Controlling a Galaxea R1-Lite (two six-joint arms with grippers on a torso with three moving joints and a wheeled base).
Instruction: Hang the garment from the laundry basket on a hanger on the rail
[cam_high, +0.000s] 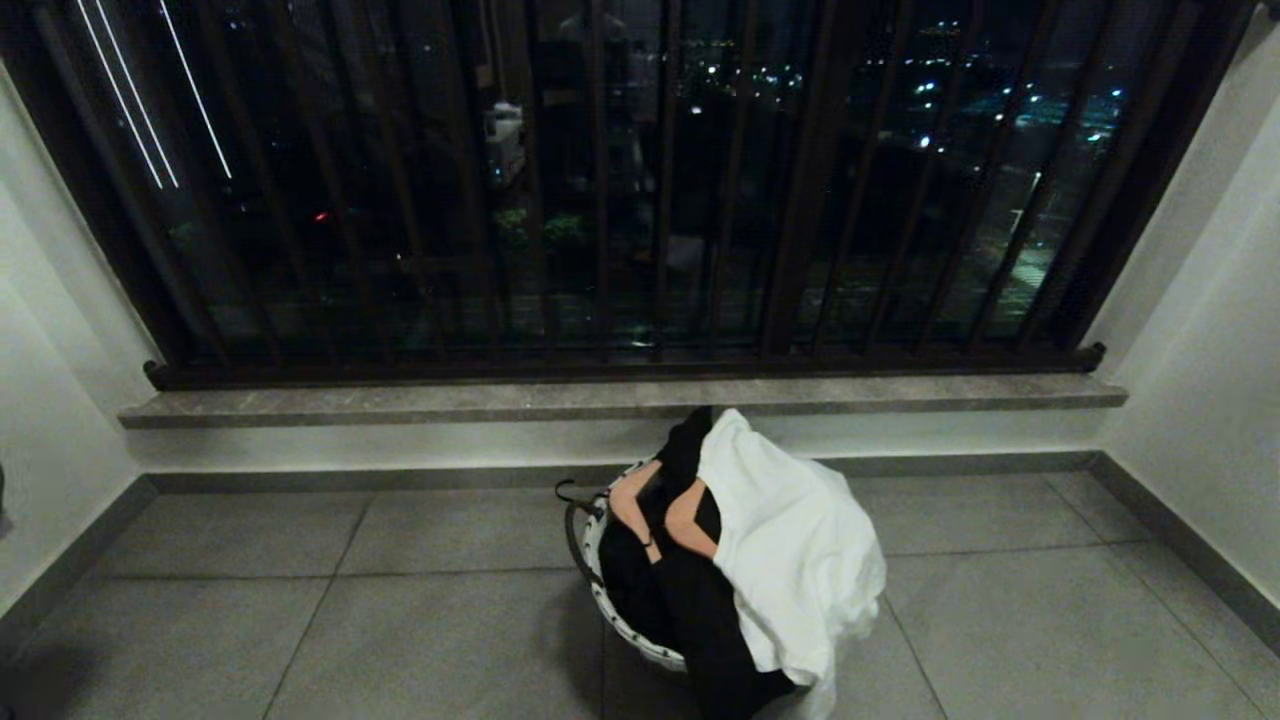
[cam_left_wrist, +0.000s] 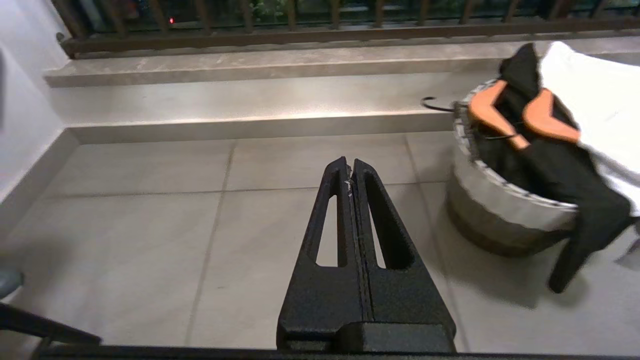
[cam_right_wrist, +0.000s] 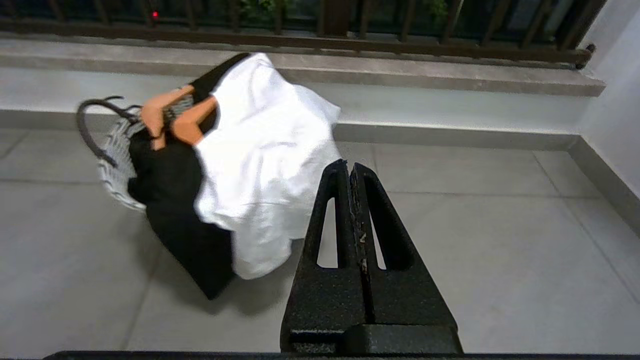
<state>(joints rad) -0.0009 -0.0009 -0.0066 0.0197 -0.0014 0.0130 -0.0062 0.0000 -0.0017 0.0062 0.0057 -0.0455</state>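
The laundry basket (cam_high: 597, 575) stands on the tiled floor below the window sill. A white garment (cam_high: 790, 540) and a black garment (cam_high: 690, 610) spill over its rim. Two orange hangers (cam_high: 632, 505) lie on top of the black cloth, and a dark hook (cam_high: 570, 492) juts out beside the basket's handle. My left gripper (cam_left_wrist: 349, 167) is shut and empty, hovering over bare floor with the basket (cam_left_wrist: 500, 210) off to one side. My right gripper (cam_right_wrist: 348, 169) is shut and empty too, still well away from the white garment (cam_right_wrist: 260, 150). Neither arm shows in the head view. The rail is out of view.
A grey stone sill (cam_high: 400, 403) runs under a window with dark vertical bars (cam_high: 600, 200). White walls close the space at the left (cam_high: 50, 400) and the right (cam_high: 1200, 380). Grey floor tiles (cam_high: 300, 600) spread around the basket.
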